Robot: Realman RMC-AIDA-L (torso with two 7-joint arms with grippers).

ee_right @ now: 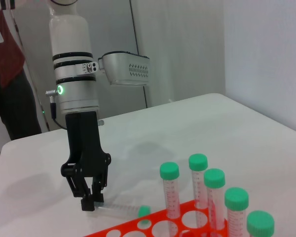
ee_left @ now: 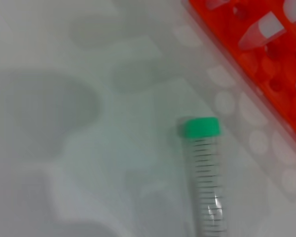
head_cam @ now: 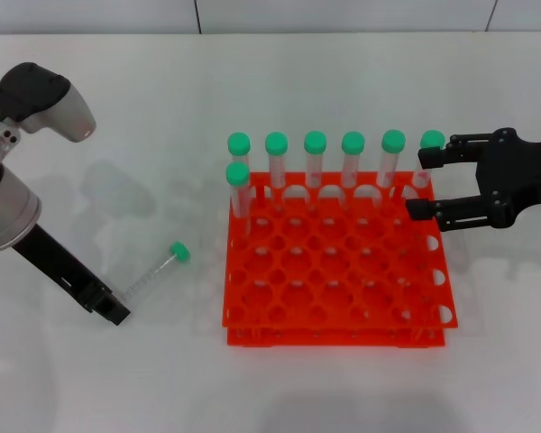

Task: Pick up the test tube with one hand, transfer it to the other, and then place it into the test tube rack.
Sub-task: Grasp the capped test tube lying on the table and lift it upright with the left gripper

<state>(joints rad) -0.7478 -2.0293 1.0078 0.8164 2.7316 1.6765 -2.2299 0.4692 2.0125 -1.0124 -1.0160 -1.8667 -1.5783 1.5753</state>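
The test tube [head_cam: 153, 275] [ee_left: 207, 182] [ee_right: 121, 210], clear with a green cap, lies flat on the white table left of the orange-red test tube rack [head_cam: 234, 316] [ee_left: 286, 89] [ee_right: 116, 230]. My left gripper [head_cam: 115, 311] [ee_right: 91, 201] is down at the tube's bottom end, opposite the cap. My right gripper [head_cam: 426, 183] is open and hovers over the rack's back right corner, beside the rightmost standing tube [head_cam: 430, 141]. Several green-capped tubes [head_cam: 315, 158] [ee_right: 169, 190] stand along the rack's back row, and one more [head_cam: 237, 185] stands at the left of the second row.
The rack's front rows of holes [head_cam: 343, 289] hold nothing. In the right wrist view a person in a dark red shirt [ee_right: 5, 74] stands beyond the table's far side. The white table [head_cam: 117, 126] runs on to the left and behind the rack.
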